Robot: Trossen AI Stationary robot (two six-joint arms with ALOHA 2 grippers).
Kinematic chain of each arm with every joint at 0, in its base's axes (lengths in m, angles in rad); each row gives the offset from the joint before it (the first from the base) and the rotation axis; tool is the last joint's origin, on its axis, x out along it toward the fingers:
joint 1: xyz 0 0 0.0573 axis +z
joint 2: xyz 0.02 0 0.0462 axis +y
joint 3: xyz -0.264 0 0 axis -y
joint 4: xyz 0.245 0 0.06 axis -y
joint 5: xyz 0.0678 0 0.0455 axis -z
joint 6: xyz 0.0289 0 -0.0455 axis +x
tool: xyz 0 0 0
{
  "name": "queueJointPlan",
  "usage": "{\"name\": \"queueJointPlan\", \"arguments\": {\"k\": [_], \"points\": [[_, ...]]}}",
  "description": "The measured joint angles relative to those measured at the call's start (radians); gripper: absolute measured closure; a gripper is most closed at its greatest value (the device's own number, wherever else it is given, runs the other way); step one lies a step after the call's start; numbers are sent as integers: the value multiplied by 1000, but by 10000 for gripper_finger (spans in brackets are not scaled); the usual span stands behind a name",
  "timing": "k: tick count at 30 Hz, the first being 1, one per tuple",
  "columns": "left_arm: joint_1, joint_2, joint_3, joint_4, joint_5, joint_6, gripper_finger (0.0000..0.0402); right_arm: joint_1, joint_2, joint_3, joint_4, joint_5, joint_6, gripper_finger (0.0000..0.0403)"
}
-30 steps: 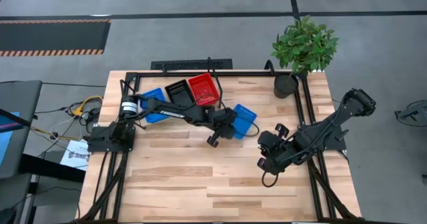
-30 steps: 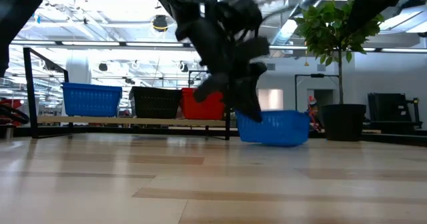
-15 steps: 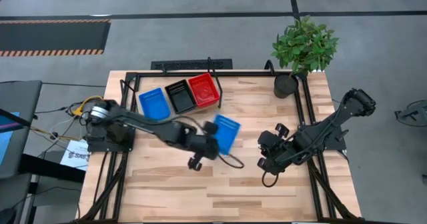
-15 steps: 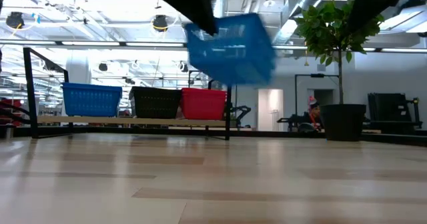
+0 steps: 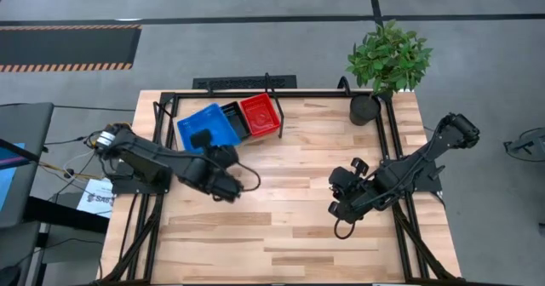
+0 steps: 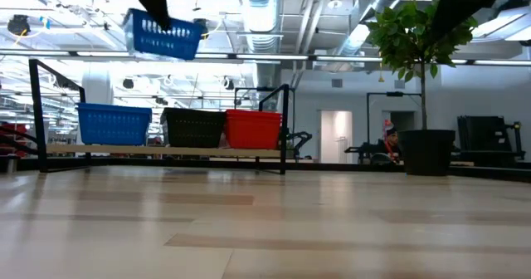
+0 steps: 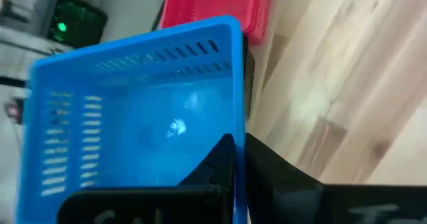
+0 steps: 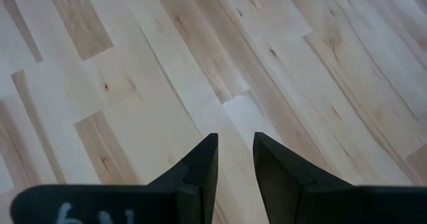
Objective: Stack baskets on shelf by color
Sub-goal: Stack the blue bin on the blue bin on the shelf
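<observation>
In the high view the left tool (image 5: pixel 207 141) sits left of the centre of the frame, just in front of the left end of the shelf (image 5: pixel 223 85). Its fingers are clamped tight on the wall of a blue basket (image 5: pixel 207 126), which it holds up in the air. The low view shows this lifted basket (image 6: pixel 163 35) at the upper left of the frame, tilted, well above the row of baskets on the shelf (image 6: pixel 158 151). In that row a second blue basket (image 6: pixel 114 124) stands at the left, a black basket (image 6: pixel 192 127) in the middle and a red basket (image 6: pixel 253 129) at the right, each just beside the next. From above, the held basket covers the blue one under it and part of the black basket (image 5: pixel 232 118); the red basket (image 5: pixel 259 114) shows in full beside it. In the left wrist view the dark fingers (image 7: pixel 227 167) pinch one wall of the blue basket (image 7: pixel 137 127), with the red basket (image 7: pixel 217 7) beyond it.

The right tool (image 5: pixel 339 199) waits well above the bare desk (image 5: pixel 281 226) at the right centre of the high view, its fingers (image 8: pixel 200 164) a narrow gap apart and holding nothing. A potted plant (image 5: pixel 387 60) stands at the desk's upper right corner.
</observation>
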Motion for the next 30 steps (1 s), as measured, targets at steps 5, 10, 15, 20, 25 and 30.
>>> {"name": "queueJointPlan", "arguments": {"k": [5, 10, 15, 20, 25, 30], "points": [[58, -70, -79, 59, 64, 137, 401, 0, 0, 0, 13, 2, -2, 285], [106, -220, -220, 19, 60, 148, 401, 0, 0, 0, 21, 2, -2, 285], [139, -449, -395, 179, 85, 153, 401, -6, 0, 0, 20, 16, -25, 285], [176, -581, -514, 328, 154, 277, 401, -28, 0, 0, 20, 16, -29, 285], [208, -597, -579, 369, 184, 359, 401, -34, 0, 0, 20, 16, -29, 285], [233, -585, -625, 358, 216, 370, 401, -34, 0, 0, 21, 15, -29, 285]]}}
